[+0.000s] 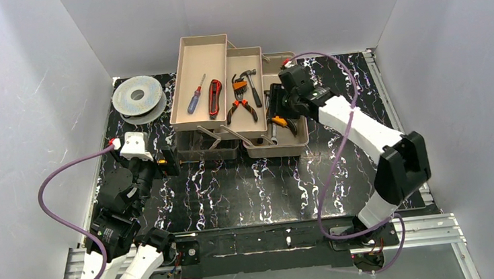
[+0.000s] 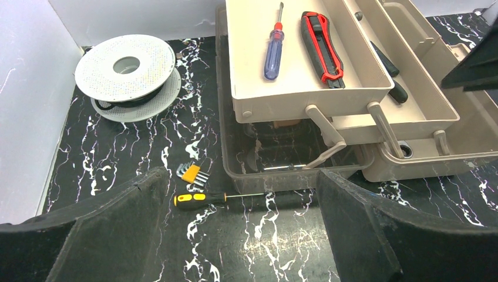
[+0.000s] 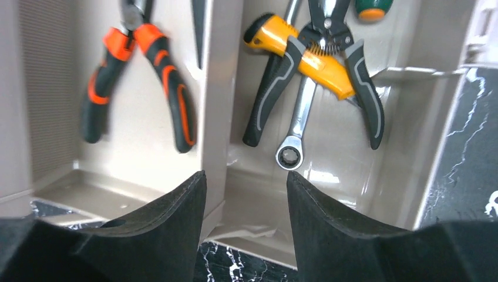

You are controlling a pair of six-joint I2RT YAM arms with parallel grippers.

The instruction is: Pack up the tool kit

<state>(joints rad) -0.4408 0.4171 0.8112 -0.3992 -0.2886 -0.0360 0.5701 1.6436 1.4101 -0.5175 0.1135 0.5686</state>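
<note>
Right pincer (image 3: pixel 245 179) parted, empty; ahead one wrench (image 3: pixel 292 154), one orange pliers (image 3: pixel 170 88).

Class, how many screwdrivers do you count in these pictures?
2: a blue-handled screwdriver in the left tray, a yellow-handled screwdriver on the table in front of the toolbox. More may be hidden inside.

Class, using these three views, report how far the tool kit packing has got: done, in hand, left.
Done: blue screwdriver, knife, hammer, orange pliers, yellow pliers and wrench lie in the toolbox. In hand: nothing; the right gripper hangs open above the wrench, the left gripper open too. Left: hex keys and yellow screwdriver on the table, toolbox unclosed.
</note>
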